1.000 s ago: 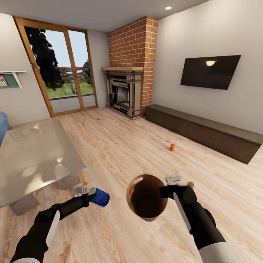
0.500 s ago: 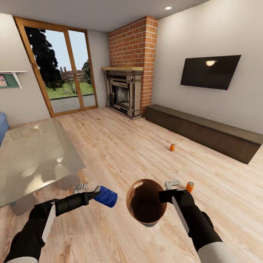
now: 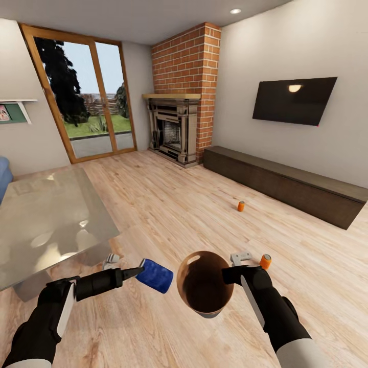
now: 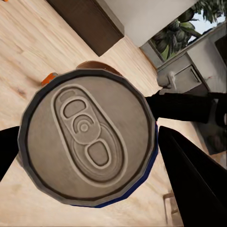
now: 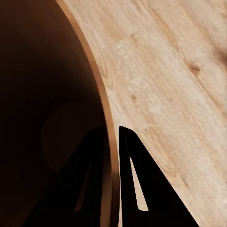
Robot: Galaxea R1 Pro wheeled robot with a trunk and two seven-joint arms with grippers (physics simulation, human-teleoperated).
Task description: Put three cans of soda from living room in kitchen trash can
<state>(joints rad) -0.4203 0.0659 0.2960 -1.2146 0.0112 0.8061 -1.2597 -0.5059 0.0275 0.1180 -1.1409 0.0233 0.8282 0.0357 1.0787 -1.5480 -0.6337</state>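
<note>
**Soda can in the left gripper, bin rim in the right**

Soda cans sit at three spots in the living room. One blue-sided can lies sideways in the left gripper, just beside the tash can on the robot's left. An orange can stands on the wood floor close to the bin's far right side, and another orange can stands farther off, in front of the long dark cabinet.

From the head camera the left fingers are thin and mostly hidden behind the blue can. The left wrist camera fills that in: the can's grey top with its pull tab faces the lens, a black finger on each side, apparently pressed against it, though the contact itself is hard to see.

The right gripper meets the bin's rim in the head view. Its wrist camera shows the detail: one finger inside the brown interior, the other outside, with the thin rim pinched between them.

A glass table stands to the left, with the brick fireplace and wall television beyond.
</note>
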